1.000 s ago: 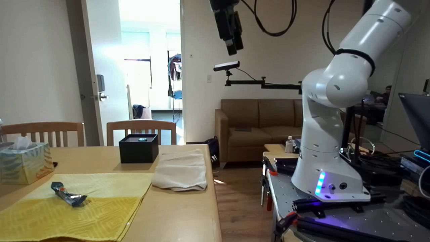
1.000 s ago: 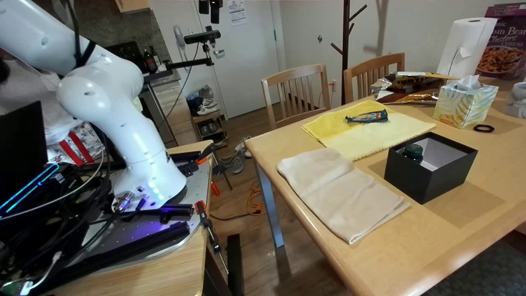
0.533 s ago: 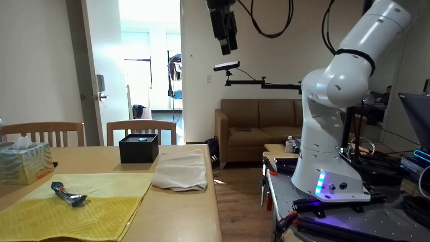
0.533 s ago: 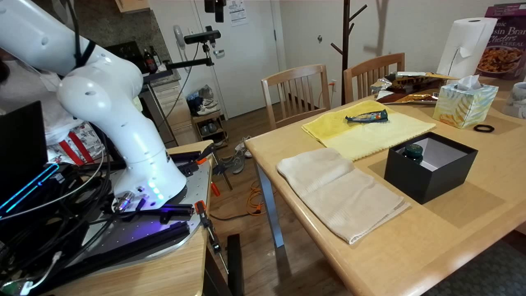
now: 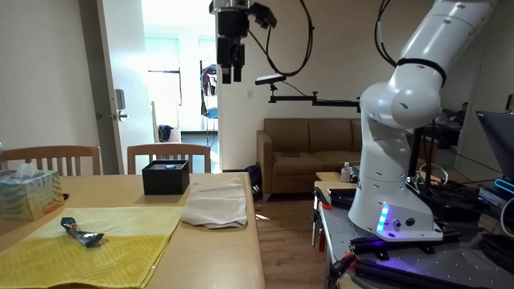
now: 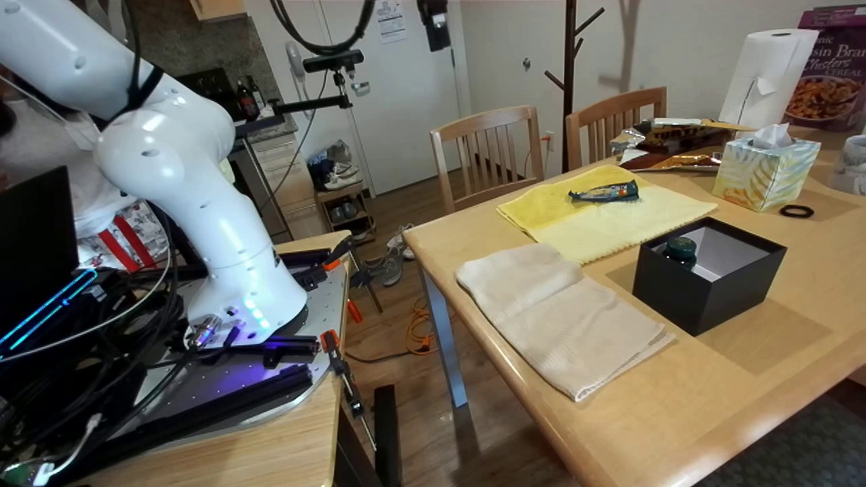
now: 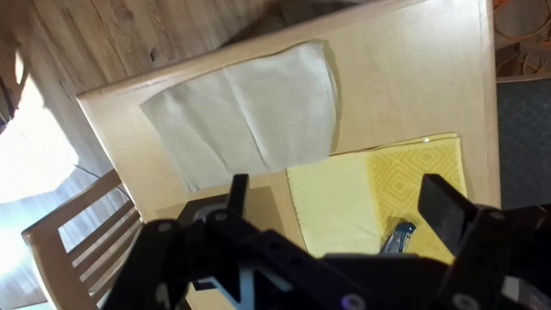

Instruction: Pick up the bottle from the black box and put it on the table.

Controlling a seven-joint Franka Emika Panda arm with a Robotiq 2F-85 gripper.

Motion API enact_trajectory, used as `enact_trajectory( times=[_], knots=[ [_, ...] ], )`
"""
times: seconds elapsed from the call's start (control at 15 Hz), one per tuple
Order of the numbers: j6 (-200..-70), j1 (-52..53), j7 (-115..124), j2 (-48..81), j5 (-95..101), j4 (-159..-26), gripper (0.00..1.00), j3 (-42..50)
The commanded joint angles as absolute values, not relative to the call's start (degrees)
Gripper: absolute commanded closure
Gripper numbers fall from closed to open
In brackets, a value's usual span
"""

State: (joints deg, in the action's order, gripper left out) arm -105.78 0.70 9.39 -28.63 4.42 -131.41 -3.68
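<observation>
The bottle (image 6: pixel 680 249) stands in the black box (image 6: pixel 678 304). Only its dark green cap and upper part show above the contents or wall; the cap also shows in an exterior view (image 5: pixel 170 166). The box stands on the wooden table (image 6: pixel 717 419), and also shows in an exterior view (image 5: pixel 165 180). My gripper (image 5: pixel 232 77) hangs high in the air, fingers down, well above the table's end. In the wrist view my gripper (image 7: pixel 335 183) is open with nothing between its fingers. There the box (image 7: pixel 202 204) is mostly hidden behind the left finger, and the bottle is hidden.
A beige cloth (image 6: pixel 561 318) lies beside the box. A yellow cloth (image 6: pixel 602 223) carries a dark wrapper (image 6: pixel 607 192). A tissue box (image 6: pixel 764 172), a black ring (image 6: pixel 796 211) and a paper towel roll (image 6: pixel 768 84) stand or lie farther along. A chair (image 5: pixel 168 150) stands behind the table.
The gripper has moved from above the gap beside the table toward the table and a little lower, and has turned to point straight down. The bottle and box have not moved.
</observation>
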Motion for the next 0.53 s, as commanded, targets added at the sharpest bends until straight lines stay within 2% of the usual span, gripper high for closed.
enact_trajectory(
  times=[0.0,0.27,0.47],
  knots=[
    [-114.48,0.35,1.34,-18.93,3.68,-127.09,0.0,0.45],
    [-120.25,0.51,-5.04,-6.89,0.75,-120.0,0.0,3.42],
    [-117.77,-0.08,-8.14,1.25,-2.59,-111.88,0.0,4.04]
  ],
)
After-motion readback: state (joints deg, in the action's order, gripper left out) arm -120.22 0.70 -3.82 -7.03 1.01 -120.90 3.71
